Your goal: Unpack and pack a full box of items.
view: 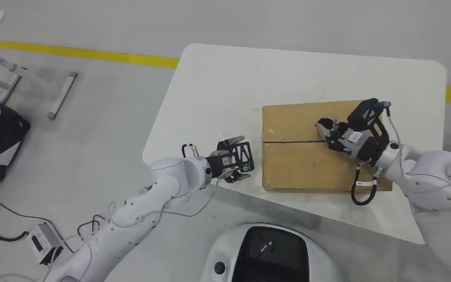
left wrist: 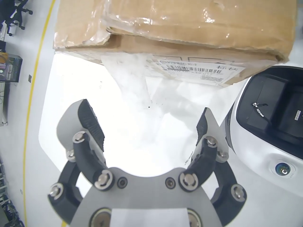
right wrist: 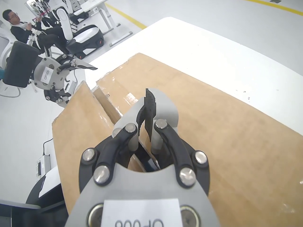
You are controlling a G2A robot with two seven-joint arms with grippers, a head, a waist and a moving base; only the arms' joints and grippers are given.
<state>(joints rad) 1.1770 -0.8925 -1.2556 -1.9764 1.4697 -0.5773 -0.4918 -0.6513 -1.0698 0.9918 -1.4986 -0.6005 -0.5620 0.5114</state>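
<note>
cardboard box (view: 303, 166) contents hidden, left end effector (left wrist: 149, 121) spread wide beside it, right end effector (right wrist: 148, 109) pinched together over seam (view: 296, 142)

**Inspector:** Top camera, position?

**Assessor:** Above the arms, looking down on the table (view: 211, 84) from well back. The whole box (view: 296, 166) is in frame, right of centre.

**Inspector:** Left wrist camera?

**Assessor:** Just behind the left gripper (left wrist: 144, 109), low over the table's near left part. It faces right, close to the box's left side wall.

**Inspector:** Right wrist camera?

**Assessor:** Just behind the right gripper (right wrist: 148, 105), close above the box top, facing left along it.

**Inspector:** Overlap?

**Assessor:** All three take in the box and table. The top and right wrist views share the left gripper, which the right wrist view sees farther off, past the box's left end.
</note>
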